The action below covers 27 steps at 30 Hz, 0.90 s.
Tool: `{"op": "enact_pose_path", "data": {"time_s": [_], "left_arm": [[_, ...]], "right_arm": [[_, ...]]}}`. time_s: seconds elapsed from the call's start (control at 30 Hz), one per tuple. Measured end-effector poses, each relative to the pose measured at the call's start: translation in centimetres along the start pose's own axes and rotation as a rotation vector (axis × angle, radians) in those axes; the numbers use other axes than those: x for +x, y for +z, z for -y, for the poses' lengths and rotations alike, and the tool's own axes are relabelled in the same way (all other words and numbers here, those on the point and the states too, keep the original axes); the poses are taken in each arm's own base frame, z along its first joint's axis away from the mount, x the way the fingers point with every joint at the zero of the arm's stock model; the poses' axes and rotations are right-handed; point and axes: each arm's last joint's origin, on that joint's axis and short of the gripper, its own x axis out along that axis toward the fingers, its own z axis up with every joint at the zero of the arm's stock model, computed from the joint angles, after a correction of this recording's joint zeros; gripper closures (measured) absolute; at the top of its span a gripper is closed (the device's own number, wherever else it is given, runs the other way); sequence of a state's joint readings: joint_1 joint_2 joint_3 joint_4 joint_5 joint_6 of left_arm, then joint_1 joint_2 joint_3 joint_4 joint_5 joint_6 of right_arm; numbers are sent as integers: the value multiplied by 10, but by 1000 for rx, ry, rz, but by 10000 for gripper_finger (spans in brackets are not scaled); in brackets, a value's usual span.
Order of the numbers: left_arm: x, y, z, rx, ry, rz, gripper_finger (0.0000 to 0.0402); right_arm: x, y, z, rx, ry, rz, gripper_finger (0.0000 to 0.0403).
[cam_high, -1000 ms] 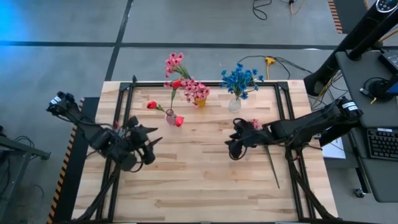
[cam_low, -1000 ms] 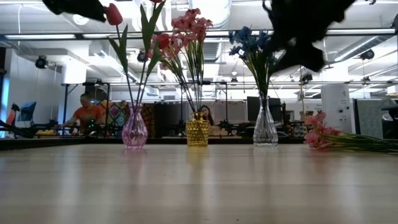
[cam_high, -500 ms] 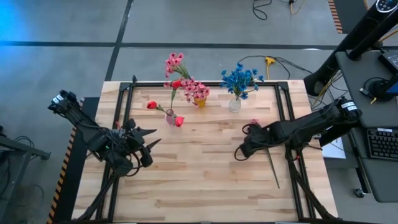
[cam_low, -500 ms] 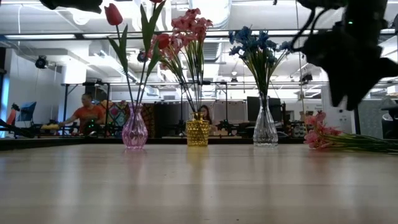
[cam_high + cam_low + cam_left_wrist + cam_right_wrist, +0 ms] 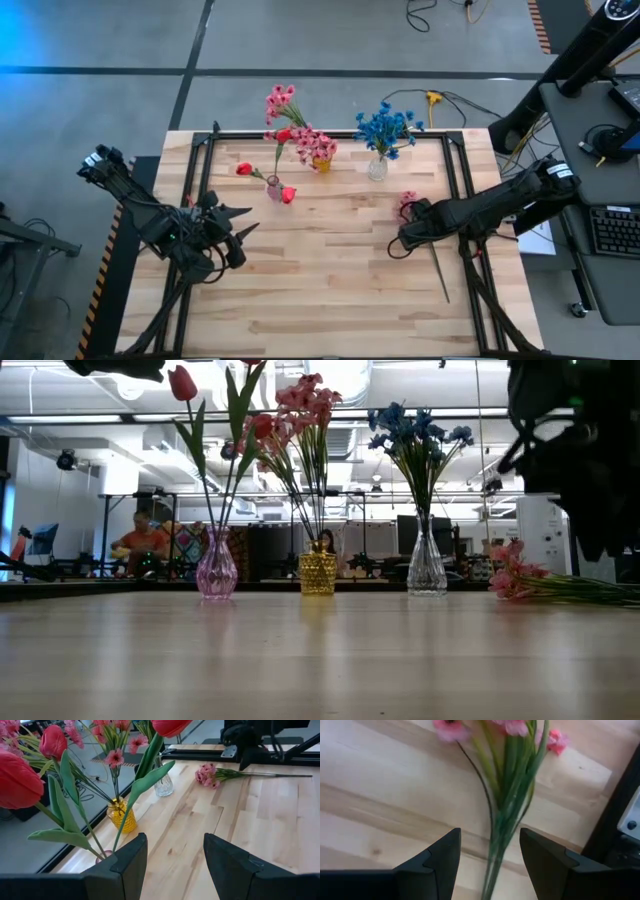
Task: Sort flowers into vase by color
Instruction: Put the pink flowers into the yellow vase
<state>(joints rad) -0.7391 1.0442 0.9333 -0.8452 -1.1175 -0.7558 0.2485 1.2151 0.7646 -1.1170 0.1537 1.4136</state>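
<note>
Change over the last second: relocation of right gripper (image 5: 400, 240) across the pale wooden slatted table (image 5: 330, 290), away from the table's middle and onto the loose pink clustered flower on its long green stem (image 5: 408, 198). Only a small shift of left gripper (image 5: 240, 235) early in that second, then no further motion.

Right jaws: wide apart, empty. Seen from the right wrist, stem (image 5: 512, 810) directly ahead of the fingertips and running into the gap between them, not yet clamped; pink blooms beyond the fingertips. Flower flat on the table, touching no vase.

Left jaws: wide apart, empty. Just ahead of them, the pink glass vase holding red tulip-like buds (image 5: 274, 188). Farther ahead, the yellow textured vase holding pink blooms (image 5: 321, 163), then the clear glass vase holding bright blue blooms (image 5: 377, 168).

Meaning for the task: red, pink and blue already sorted, one colour per vase; apparently one stem left. Likely step in hand: approach for pickup, with alignment over the stem largely done.

Next move, as a judgement:
- Lower until the stem sits between the fingertips.
- Close low on the stem, clear of the blooms.
- Carry to the yellow textured vase.

Risk: thin stem slipping sideways out of the gap during closing.
</note>
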Motion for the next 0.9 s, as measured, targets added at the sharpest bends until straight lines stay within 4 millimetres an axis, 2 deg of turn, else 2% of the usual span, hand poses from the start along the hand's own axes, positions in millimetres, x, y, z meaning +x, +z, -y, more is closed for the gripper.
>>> {"op": "enact_pose_path", "data": {"time_s": [0.33,0.53,0.67,0.9], "left_arm": [[4,-3,8,17,8,-8,224],[6,-5,12,30,14,-11,224],[6,-5,12,30,14,-11,224],[6,-5,12,30,14,-11,224]], "right_arm": [[35,-6,-2,-15,-96,-40,208],[54,-7,-3,-12,-142,-51,224],[58,-5,-3,-17,-134,-59,258],[56,-3,-4,-21,-98,-54,363]]}}
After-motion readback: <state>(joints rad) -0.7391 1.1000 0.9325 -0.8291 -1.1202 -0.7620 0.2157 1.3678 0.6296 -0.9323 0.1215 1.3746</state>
